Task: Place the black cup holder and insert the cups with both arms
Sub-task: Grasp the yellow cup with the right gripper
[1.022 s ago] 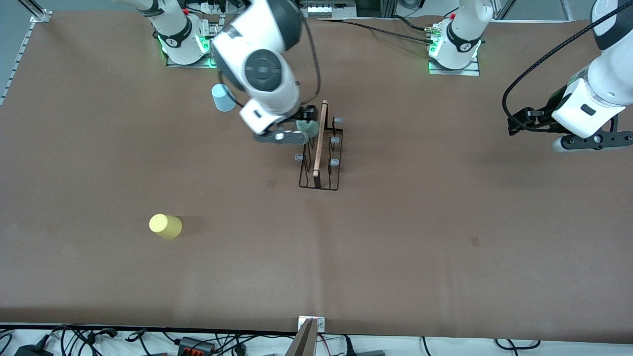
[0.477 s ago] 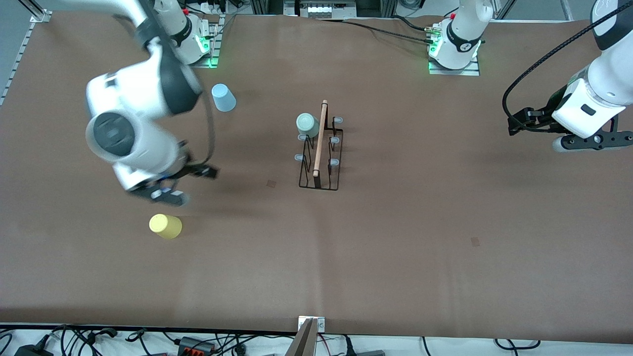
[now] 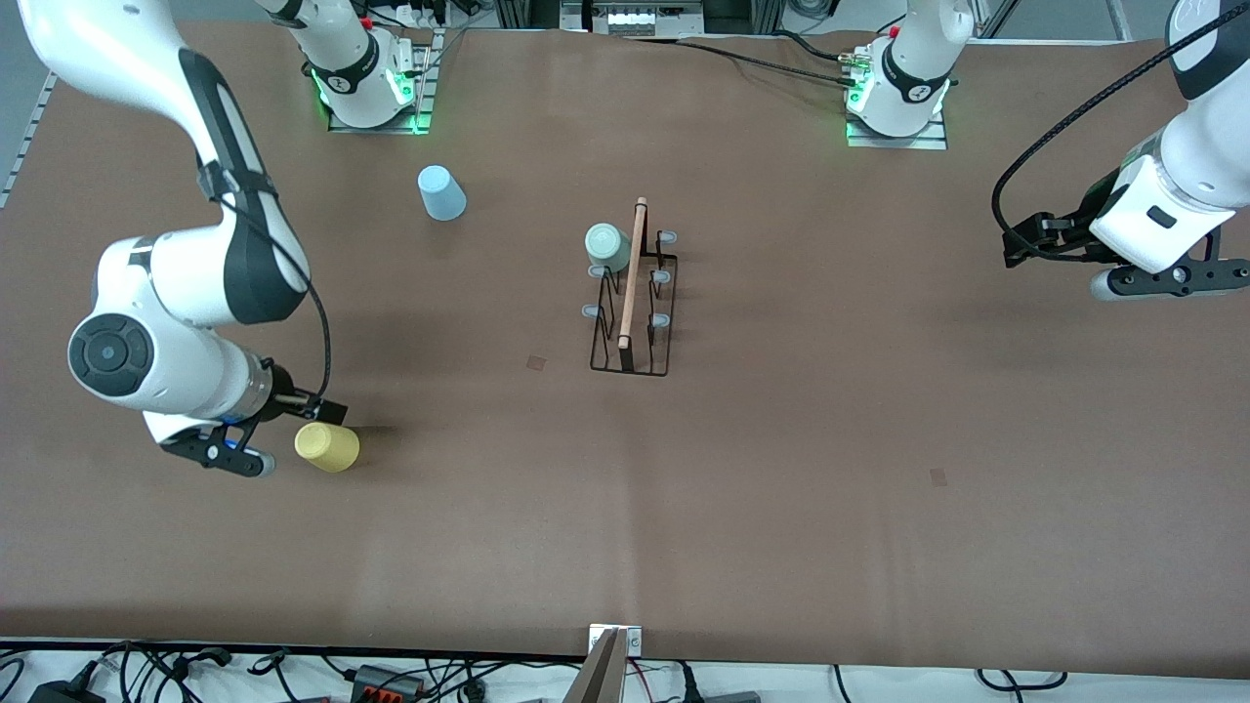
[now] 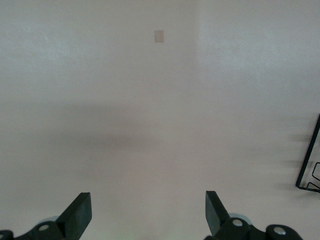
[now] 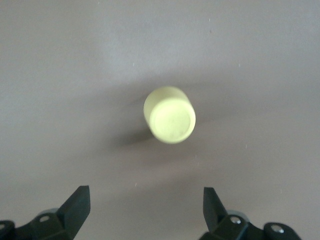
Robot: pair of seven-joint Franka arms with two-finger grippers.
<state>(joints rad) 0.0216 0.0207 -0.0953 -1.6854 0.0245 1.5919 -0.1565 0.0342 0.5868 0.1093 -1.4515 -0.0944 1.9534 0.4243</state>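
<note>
The black cup holder (image 3: pixel 632 322) stands mid-table, its wooden rod handle on top. The mint green cup (image 3: pixel 606 246) sits upside down on one of its pegs, at the end nearer the robots' bases. The yellow cup (image 3: pixel 327 447) stands on the table toward the right arm's end; the right wrist view shows its closed end (image 5: pixel 170 115). My right gripper (image 3: pixel 234 457) is open and empty beside the yellow cup, apart from it (image 5: pixel 145 207). The light blue cup (image 3: pixel 441 192) stands near the right arm's base. My left gripper (image 3: pixel 1167 280) waits open and empty (image 4: pixel 147 210).
The brown table (image 3: pixel 781 469) has small tape marks (image 3: pixel 536 362) on it. Cables and a clamp (image 3: pixel 613 664) lie along the table edge nearest the front camera. A corner of the holder's wire base shows in the left wrist view (image 4: pixel 310 160).
My right gripper let go of the mint green cup on the holder's peg and swung away to the yellow cup. The left arm has not moved.
</note>
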